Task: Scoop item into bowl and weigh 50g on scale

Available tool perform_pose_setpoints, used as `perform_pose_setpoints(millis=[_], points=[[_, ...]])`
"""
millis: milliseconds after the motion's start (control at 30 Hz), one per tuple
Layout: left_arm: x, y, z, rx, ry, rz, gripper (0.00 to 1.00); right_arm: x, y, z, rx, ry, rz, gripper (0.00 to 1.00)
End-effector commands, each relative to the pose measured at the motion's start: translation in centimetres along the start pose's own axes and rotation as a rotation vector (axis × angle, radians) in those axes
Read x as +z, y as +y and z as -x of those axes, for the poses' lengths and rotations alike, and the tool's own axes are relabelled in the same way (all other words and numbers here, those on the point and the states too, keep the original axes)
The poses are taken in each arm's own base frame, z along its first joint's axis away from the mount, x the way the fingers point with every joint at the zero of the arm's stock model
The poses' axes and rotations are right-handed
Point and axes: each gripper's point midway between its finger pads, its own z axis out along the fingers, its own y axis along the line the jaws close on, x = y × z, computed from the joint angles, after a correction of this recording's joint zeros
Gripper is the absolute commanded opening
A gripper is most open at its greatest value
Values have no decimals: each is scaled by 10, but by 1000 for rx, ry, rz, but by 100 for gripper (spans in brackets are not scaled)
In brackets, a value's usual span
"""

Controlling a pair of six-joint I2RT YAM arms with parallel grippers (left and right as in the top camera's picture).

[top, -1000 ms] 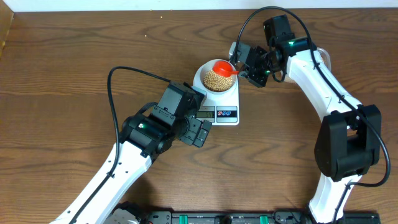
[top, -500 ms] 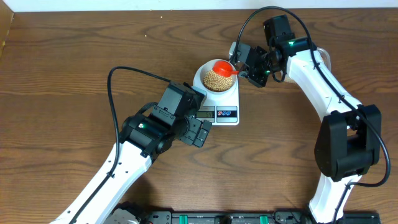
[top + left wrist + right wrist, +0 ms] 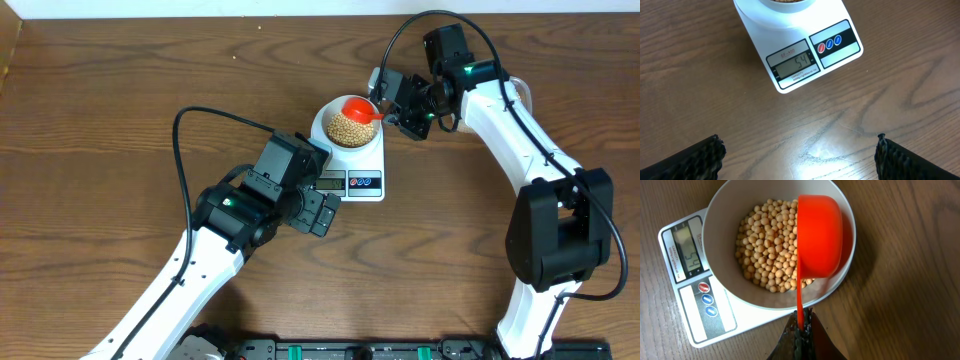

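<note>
Soybeans (image 3: pixel 767 245) lie in the white bowl (image 3: pixel 722 212) on the scale (image 3: pixel 705 310), display reading 54; right gripper (image 3: pixel 801 325), jaws clenched on the red scoop (image 3: pixel 820 235), holds it tipped over the bowl; left gripper (image 3: pixel 800 155), jaws released, hovers above the bench (image 3: pixel 690 75) near the scale.

Left arm (image 3: pixel 190 275): stretched from the bottom edge up and to the right, toward the middle of the table.
Left wrist: tipped down, so the table top is faced.
Left gripper (image 3: pixel 320 212): held wide open, with nothing gripped.
Left fingertips (image 3: pixel 695 160): seen far apart, one in each bottom corner of the left wrist view.
Right arm (image 3: pixel 530 130): bent like an arch, from the bottom right up and over to the left.
Right gripper (image 3: pixel 386 113): squeezed tight, with the thin handle of the orange scoop (image 3: pixel 819 235) pinched between the jaws.
</note>
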Motion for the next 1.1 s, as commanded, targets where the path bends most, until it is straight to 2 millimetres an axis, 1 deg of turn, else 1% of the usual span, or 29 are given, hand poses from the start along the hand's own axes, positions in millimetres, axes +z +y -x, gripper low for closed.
perform_pose_setpoints(millis=[0,400,1067], points=[[-2,2,2,-4,-8,7,98,-11,1,7,-4,-20,-13,1],[-2,2,2,-4,-8,7,98,-8,3,4,-1,-15,-8,1],[-2,2,2,-4,-8,7,98,-8,2,5,-5,-20,-12,1]])
